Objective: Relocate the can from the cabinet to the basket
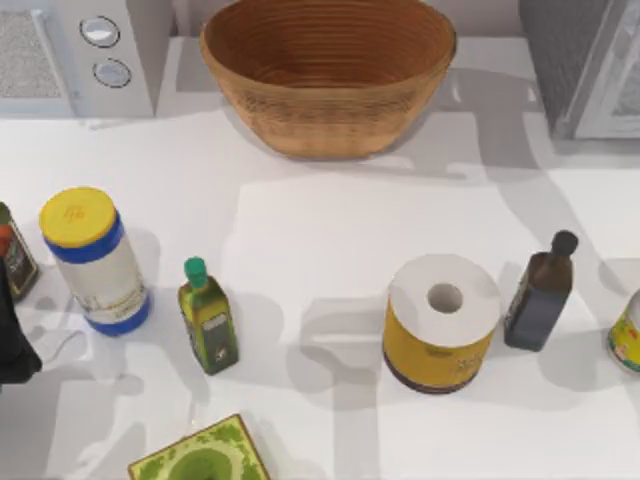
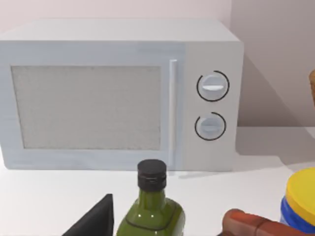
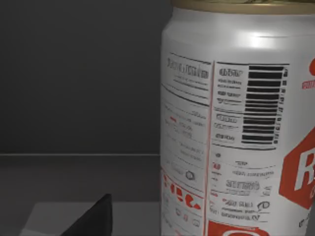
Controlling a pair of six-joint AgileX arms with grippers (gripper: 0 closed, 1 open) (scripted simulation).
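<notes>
White-and-red can (image 3: 236, 128) upright inside grey cabinet (image 1: 585, 60), right pincer's grip unclear, basket (image 1: 328, 75) apart.

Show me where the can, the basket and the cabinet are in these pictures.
can (image 3: 236, 123): right wrist view, on its white printed label.
basket (image 1: 330, 120): top view, on its woven outer wall.
cabinet (image 1: 560, 50): top view, on its grey speckled side at the table's right.

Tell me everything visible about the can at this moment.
The can stands upright in the right wrist view, close to the camera, against a dark grey wall and floor that look like the cabinet's inside. Its body is glossy white, metal by the look, printed with fine text, a barcode and red blocks, under a dull olive-gold top rim. Nothing is seen touching it; whether the jaws hold it cannot be told.
</notes>
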